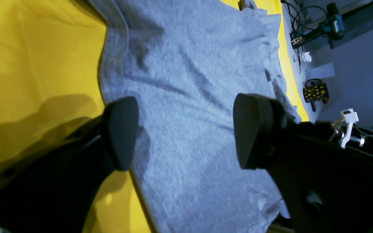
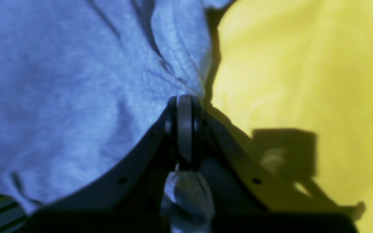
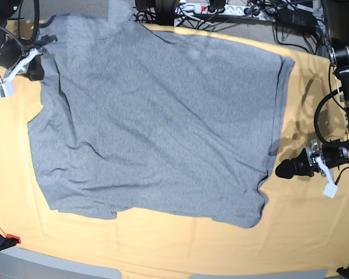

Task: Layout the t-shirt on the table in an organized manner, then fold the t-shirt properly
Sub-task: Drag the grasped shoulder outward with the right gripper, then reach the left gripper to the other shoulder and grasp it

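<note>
- Right pincer (image 2: pixel 185 100): closed flat on the hemmed edge of the t-shirt (image 2: pixel 76 97); a fold of grey fabric shows bunched behind the pads. This wrist view is blurred, so how deep the grip goes cannot be made out.
- Left pincer (image 1: pixel 186 129): spread wide, holding nothing, its pads hanging over the t-shirt's edge.
- Base view only: the t-shirt lies spread, plain grey side up, across the worktop (image 3: pixel 163 244). The right pincer is at its upper left corner, mostly in plain view; the left pincer sits just beside the right-hand hem.
- Left wrist view only: a cordless drill (image 1: pixel 330 24) and cables beyond the worktop edge.
- A power strip (image 3: pixel 221 8) lies behind the worktop.
</note>
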